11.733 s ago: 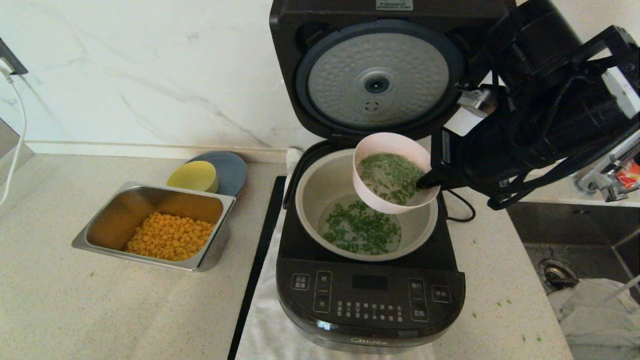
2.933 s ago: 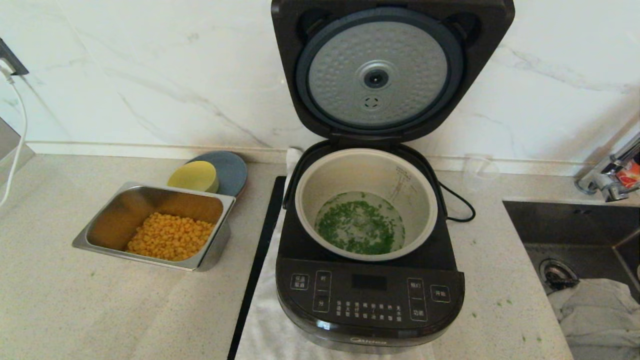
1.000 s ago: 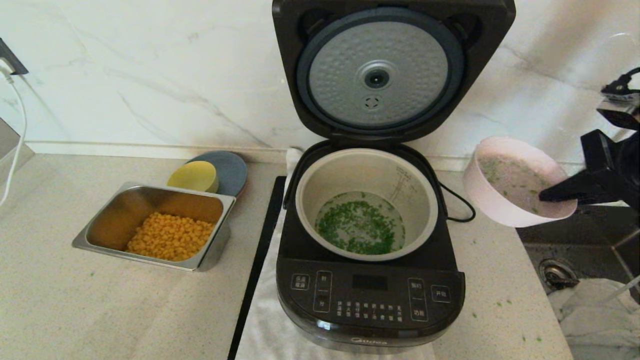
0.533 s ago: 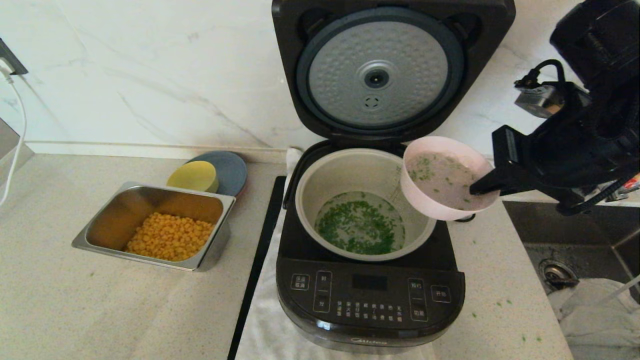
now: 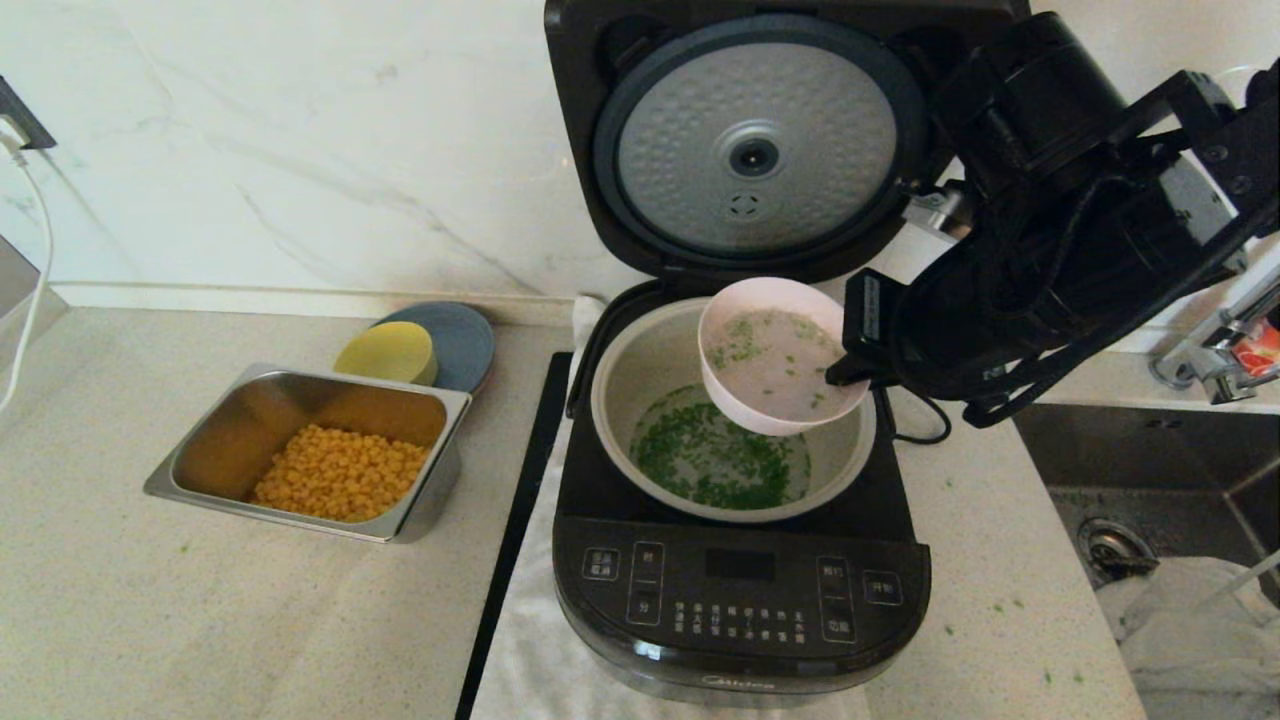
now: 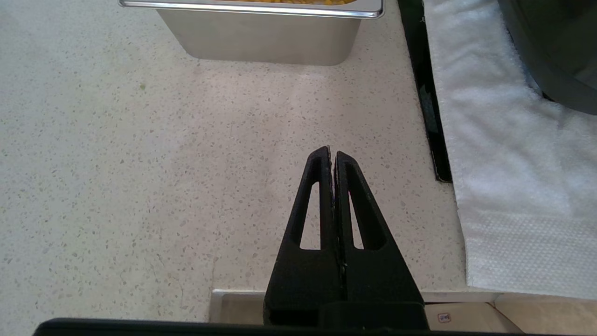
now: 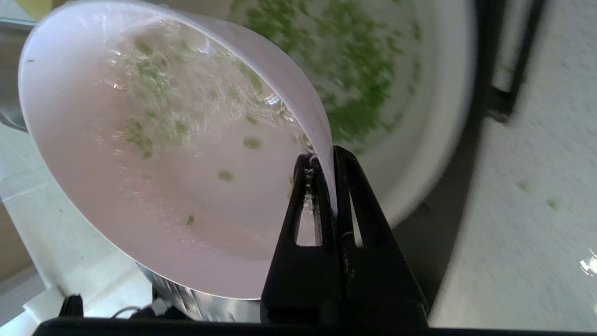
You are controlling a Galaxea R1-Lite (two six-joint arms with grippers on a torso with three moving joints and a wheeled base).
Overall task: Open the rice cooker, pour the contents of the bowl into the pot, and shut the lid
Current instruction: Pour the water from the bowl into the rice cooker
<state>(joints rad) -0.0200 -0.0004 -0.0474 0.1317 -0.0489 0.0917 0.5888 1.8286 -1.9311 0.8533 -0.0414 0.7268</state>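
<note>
Bowl (image 5: 778, 355) hung over the pot (image 5: 640, 375), above its rear right part, tilted, w/ a few green bits (image 7: 147, 77) and liquid inside. Right hand (image 5: 835, 372) pinched bowl's rim, fingers pressed on either side of the wall. Pot sat in the rice cooker (image 5: 740, 600), more chopped greens in water at its bottom. Lid (image 5: 755, 150) stood upright behind pot. Left hand (image 6: 332, 154) was pressed together, empty, over the bench (image 6: 140, 163) left of cooker, near steel tray (image 6: 261, 32) of corn.

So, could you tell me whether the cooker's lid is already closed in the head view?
No, the lid stands raised, its dimpled silver underside facing forward above the open pot.
</note>
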